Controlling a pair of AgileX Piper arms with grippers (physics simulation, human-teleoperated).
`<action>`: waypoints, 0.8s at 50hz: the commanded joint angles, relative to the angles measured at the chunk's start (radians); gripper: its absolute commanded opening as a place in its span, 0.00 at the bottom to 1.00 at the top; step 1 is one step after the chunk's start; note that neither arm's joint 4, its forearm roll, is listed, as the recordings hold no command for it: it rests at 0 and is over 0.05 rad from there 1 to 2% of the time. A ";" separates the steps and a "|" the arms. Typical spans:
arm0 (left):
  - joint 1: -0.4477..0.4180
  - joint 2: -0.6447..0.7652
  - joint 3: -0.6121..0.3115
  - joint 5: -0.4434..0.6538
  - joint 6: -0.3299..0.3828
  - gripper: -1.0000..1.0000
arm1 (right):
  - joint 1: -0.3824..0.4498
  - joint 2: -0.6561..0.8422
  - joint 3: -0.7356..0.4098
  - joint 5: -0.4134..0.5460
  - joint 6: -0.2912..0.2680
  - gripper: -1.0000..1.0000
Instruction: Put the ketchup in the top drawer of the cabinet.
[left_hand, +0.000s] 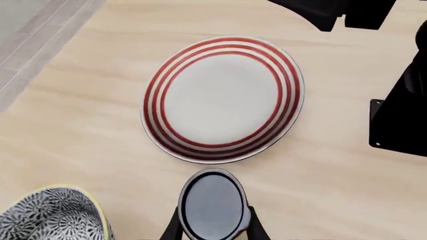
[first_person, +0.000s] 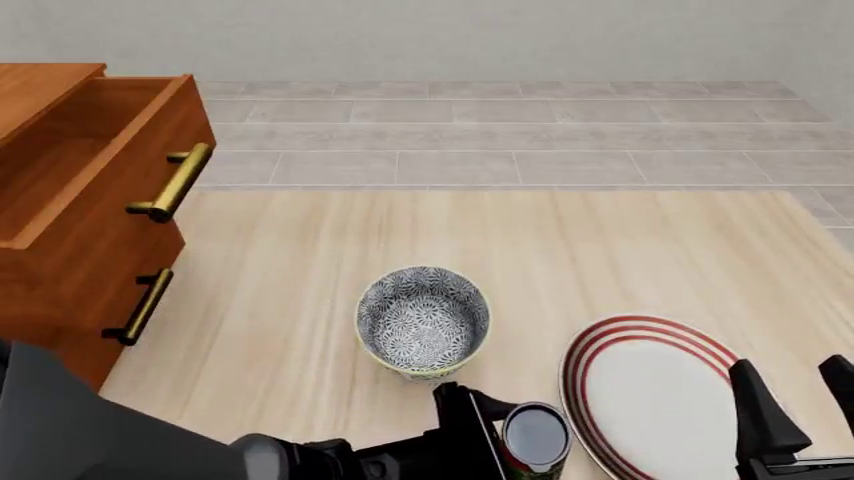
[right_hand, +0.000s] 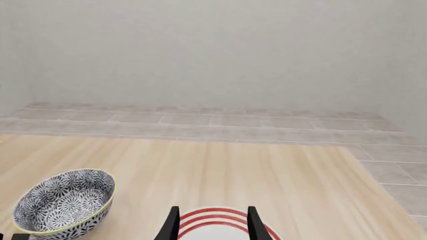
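Front view: the ketchup (first_person: 535, 440) is seen at the near edge of the bench (first_person: 601, 260), just left of the red-striped plate (first_person: 654, 395) and just near of the grey-patterned bowl (first_person: 422, 320). It is flanked by the dark fingers of the left claw (first_person: 523, 440); in the left wrist view the can's dark, silver-rimmed top (left_hand: 213, 204) is framed closely by both fingertips (left_hand: 175, 226), so the left claw is judged to be pinching the ketchup, though whether it is lifted off the bench cannot be told.

The right claw (first_person: 798, 405) is held spread at the near right, over the plate's right side, with nothing between its fingers; this is confirmed in the right wrist view (right_hand: 212, 222).

The top drawer (first_person: 100, 160) of the cabinet (first_person: 67, 280) is seen pulled out at the far left, well apart from the can, its brass handle (first_person: 171, 182) jutting toward the bench.

Several risks are judged from here. The can appears to be gripped near its upper part, so it could be tilted or slipped out during a long carry to the left. The bowl lies near a straight path toward the drawer and could be knocked if the can is not raised enough. The drawer's front wall and handle could be struck if the approach is made too low. A release before the can is fully over the drawer's opening would let it fall onto the bench.
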 joint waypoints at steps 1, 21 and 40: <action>-0.003 -0.045 0.019 0.007 0.010 0.00 | 0.000 0.000 0.000 0.000 0.000 1.00; 0.138 -0.352 0.151 0.087 0.010 0.00 | 0.000 0.000 0.000 0.000 0.000 1.00; 0.284 -0.649 0.228 0.241 -0.009 0.00 | 0.000 0.000 0.000 0.000 0.000 1.00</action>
